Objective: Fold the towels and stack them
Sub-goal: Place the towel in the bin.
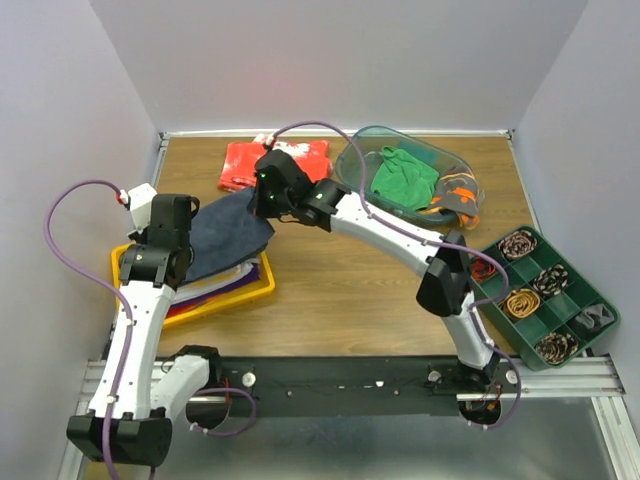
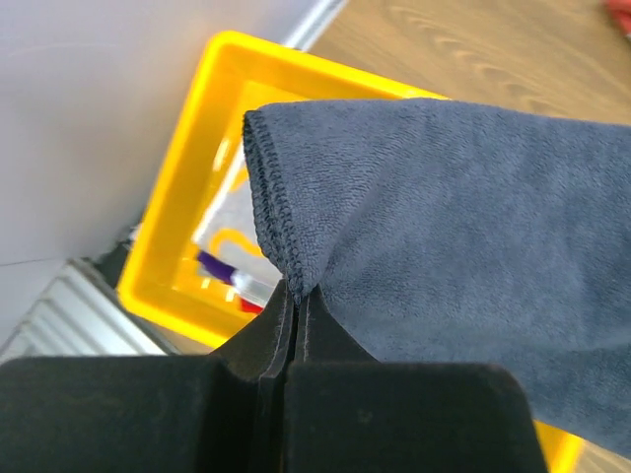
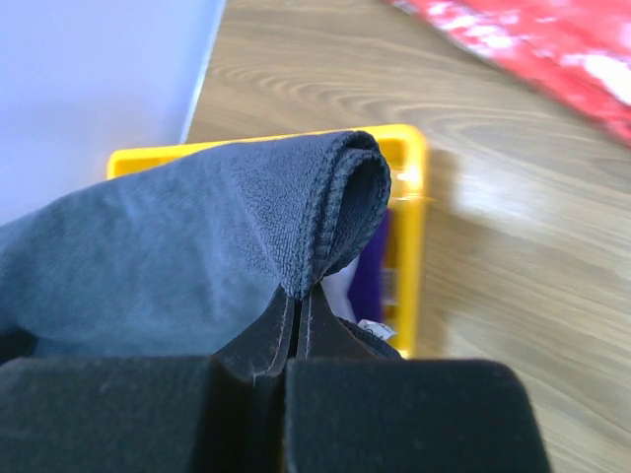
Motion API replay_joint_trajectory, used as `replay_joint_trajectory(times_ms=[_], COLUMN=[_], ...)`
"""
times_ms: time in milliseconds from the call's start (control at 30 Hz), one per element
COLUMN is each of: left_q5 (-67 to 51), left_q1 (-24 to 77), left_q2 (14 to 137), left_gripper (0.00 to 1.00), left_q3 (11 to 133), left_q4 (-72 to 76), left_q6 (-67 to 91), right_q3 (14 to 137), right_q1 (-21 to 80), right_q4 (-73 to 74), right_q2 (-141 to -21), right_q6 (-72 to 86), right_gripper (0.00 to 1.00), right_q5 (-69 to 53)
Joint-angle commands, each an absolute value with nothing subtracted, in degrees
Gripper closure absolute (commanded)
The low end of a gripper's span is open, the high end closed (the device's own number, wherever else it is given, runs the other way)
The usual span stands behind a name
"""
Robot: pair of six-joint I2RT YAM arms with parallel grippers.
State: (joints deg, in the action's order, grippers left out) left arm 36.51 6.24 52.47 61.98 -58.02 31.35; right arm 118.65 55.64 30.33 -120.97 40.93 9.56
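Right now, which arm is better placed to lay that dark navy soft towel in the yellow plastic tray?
Probably the left. Both are shut on the dark navy soft towel, but the left gripper hangs over the yellow plastic tray on its own side, while the right gripper reaches from across the table.

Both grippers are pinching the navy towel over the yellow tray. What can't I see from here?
- Yellow tray: contents mostly covered by the navy towel, all views; count unclear.
- Grey-and-orange towel: top view, bunched, too small to judge folds.
- Red cloth: blurred, cut by right wrist frame edge.
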Motion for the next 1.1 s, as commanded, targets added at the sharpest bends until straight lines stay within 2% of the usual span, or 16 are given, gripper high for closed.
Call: replay_joint_trajectory(times_ms=[0,167,467,500,567,600,633,700,733,767,967,1067], left_q5=[37.62,34.63,38.58,38.67,39.46,39.72,40.25,41.39,41.05,40.35,22.0,19.95], left_q1=[1.24,-6.14,-6.59,-6.85,-7.12,-7.38,-7.47,-7.82,-8.26,-8.44,-6.08,-0.2], left_q2=[52.29,53.26,59.59,59.94,60.82,60.99,61.0,61.0,60.82,60.47,61.09,61.78], left_gripper=[1.0,1.0,0.99,0.91,0.83,0.61,0.47,0.34,0.29,0.26,0.23,0.22], left_q3=[58.46,56.95,57.57,57.66,58.09,58.36,58.71,60.37,61.08,62.74,69.34,69.61], left_q4=[-55.38,-52.3,-52.29,-52.38,-53.0,-53.26,-54.04,-54.58,-54.75,-54.76,-52.48,-49.49], left_q6=[23.83,19.69,19.77,20.04,20.39,20.56,21.09,21.35,21.88,21.97,24.24,27.32], right_q3=[126.91,127.88,126.57,126.39,126.47,126.74,127.87,128.23,127.88,126.58,118.85,111.81], right_q1=[59.41,61.96,62.4,62.32,62.23,62.31,62.05,61.53,60.83,60.3,52.5,46.69], right_q4=[33.4,32.78,30.86,30.5,30.41,30.93,31.72,33.92,34.27,34.28,33.32,31.47], right_q2=[-127.79,-129.72,-132.1,-132.36,-133.06,-133.33,-133.5,-132.9,-132.11,-131.32,-121.75,-116.81], right_q6=[40.69,41.83,40.96,40.78,39.82,39.47,39.29,38.5,38.41,38.15,38.14,37.71], right_gripper=[0.99,0.99,0.99,0.99,0.84,0.74,0.6,0.5,0.41,0.38,0.32,0.32], right_q5=[9.14,9.93,10.64,10.63,10.2,10.2,10.28,10.63,11.07,11.34,11.78,11.42])
